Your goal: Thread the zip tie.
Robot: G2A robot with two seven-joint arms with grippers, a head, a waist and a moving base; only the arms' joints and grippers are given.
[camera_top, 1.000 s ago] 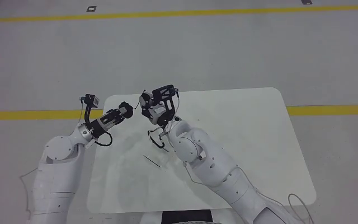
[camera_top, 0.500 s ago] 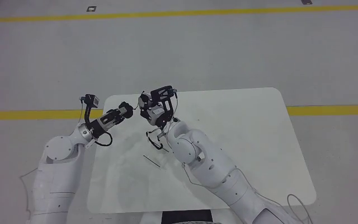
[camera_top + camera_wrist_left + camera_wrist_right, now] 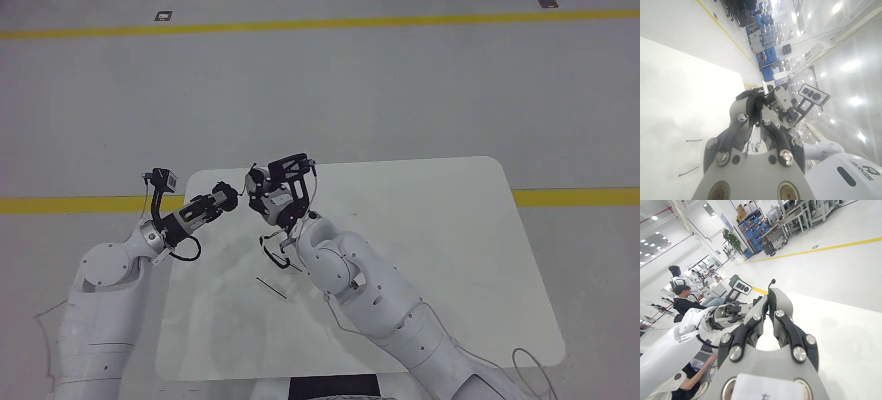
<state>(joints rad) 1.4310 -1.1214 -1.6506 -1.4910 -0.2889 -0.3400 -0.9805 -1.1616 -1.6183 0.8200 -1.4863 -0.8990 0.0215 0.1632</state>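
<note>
Above the far left corner of the white table (image 3: 430, 230), my two grippers nearly meet. My left gripper (image 3: 228, 192) is shut on a thin black zip tie; in the left wrist view the strap (image 3: 750, 130) hangs down from the closed left gripper (image 3: 753, 97). My right gripper (image 3: 256, 186) is also shut on a zip tie. Its square head (image 3: 773, 281) sticks out past the closed right gripper (image 3: 769, 297). I cannot tell whether both hold the same tie. The two grippers' fingertips are about a finger's width apart.
Two loose black zip ties lie on the table: a straight one (image 3: 271, 288) near the front left and a partly hidden, nearly straight one (image 3: 276, 250) beside my right forearm. They also appear as the straight tie (image 3: 694, 140) and the partly hidden tie (image 3: 688, 172). The table's left edge is close.
My right gripper has shifted slightly left, closing the gap to my left gripper. The left arm has hardly moved.
</note>
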